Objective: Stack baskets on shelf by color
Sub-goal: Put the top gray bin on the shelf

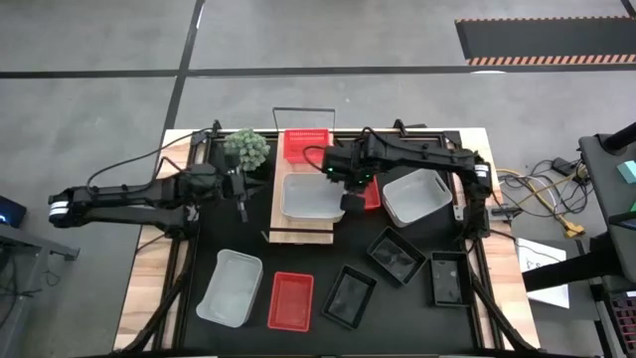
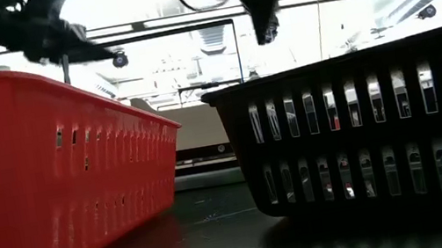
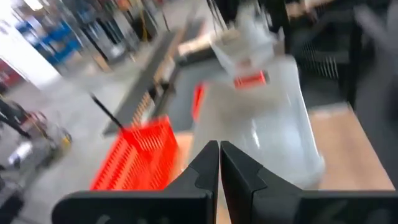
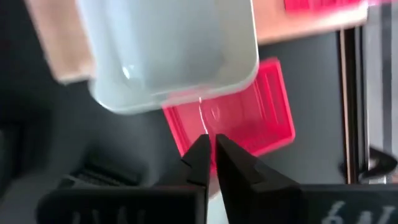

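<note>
The light-wood shelf (image 1: 298, 231) lies lengthwise in the middle of the table's far half. On it rest a red basket (image 1: 306, 144) at the far end and a white basket (image 1: 311, 197) nearer. A second red basket (image 1: 370, 194) lies on the table against the shelf's right side. My right gripper (image 1: 349, 205) is shut and hovers over the gap between that red basket (image 4: 249, 118) and the white basket (image 4: 168, 50). My left gripper (image 1: 241, 211) is shut and hangs just left of the shelf, facing the white basket (image 3: 273, 118) and the red basket (image 3: 140, 158).
A white basket (image 1: 415, 196) sits right of the shelf. Three black baskets (image 1: 395, 256) (image 1: 449, 278) (image 1: 349, 296), a red basket (image 1: 291, 300) and a white basket (image 1: 231, 286) lie on the near half of the table. A green plant (image 1: 246, 147) stands by the shelf's far left corner.
</note>
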Controlling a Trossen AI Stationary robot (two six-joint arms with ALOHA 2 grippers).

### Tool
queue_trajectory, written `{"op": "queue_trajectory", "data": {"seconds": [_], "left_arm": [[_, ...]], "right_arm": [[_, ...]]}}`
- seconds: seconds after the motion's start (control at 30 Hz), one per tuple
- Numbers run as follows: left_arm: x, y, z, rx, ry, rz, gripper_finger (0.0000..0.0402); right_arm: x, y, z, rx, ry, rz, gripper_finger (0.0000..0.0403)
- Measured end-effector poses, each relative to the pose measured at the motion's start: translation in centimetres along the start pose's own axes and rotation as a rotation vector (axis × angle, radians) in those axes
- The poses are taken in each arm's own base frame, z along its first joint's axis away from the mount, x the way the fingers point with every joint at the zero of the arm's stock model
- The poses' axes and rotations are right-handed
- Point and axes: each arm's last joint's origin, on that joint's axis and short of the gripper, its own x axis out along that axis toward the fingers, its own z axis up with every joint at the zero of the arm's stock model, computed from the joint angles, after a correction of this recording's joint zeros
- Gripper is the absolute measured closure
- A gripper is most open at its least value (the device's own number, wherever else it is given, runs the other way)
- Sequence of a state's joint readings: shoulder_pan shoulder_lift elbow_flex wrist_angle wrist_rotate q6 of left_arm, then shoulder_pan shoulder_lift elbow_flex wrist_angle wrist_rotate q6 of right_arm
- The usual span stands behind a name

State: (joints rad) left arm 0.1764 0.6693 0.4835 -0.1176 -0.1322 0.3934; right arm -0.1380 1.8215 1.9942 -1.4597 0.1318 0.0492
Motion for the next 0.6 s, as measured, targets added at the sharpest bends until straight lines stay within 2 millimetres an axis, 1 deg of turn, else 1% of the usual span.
{"op": "queue_trajectory", "data": {"seconds": [0.1, 0.2, 0.33, 0.43, 0.5, 0.6], "left_arm": [[0.2, -0.3, -0.6, -0.038, 0.067, -0.025, 0.0402], [0.6, -0.6, -1.2, -0.057, 0.13, -0.047, 0.0402], [1.1, -1.0, -2.2, -0.09, 0.256, -0.086, 0.0402], [1.6, -1.3, -2.5, -0.084, 0.303, -0.102, 0.0402], [2.0, -1.4, -2.6, -0.083, 0.315, -0.116, 0.0402], [2.5, -1.3, -2.2, -0.085, 0.321, -0.136, 0.0402]], "right_arm": [[2.1, -1.1, -1.0, 0.03, 0.041, -0.007, 0.0392], [4.7, -2.0, -1.7, 0.044, 0.044, -0.007, 0.0394], [7.4, -2.3, -1.8, 0.034, 0.008, 0.071, 0.0394], [8.5, -2.1, -1.5, 0.013, -0.042, 0.096, 0.0394], [8.7, -2.1, -1.1, -0.002, -0.064, 0.097, 0.0394], [8.9, -1.8, -0.8, -0.011, -0.089, 0.122, 0.0394]]}}
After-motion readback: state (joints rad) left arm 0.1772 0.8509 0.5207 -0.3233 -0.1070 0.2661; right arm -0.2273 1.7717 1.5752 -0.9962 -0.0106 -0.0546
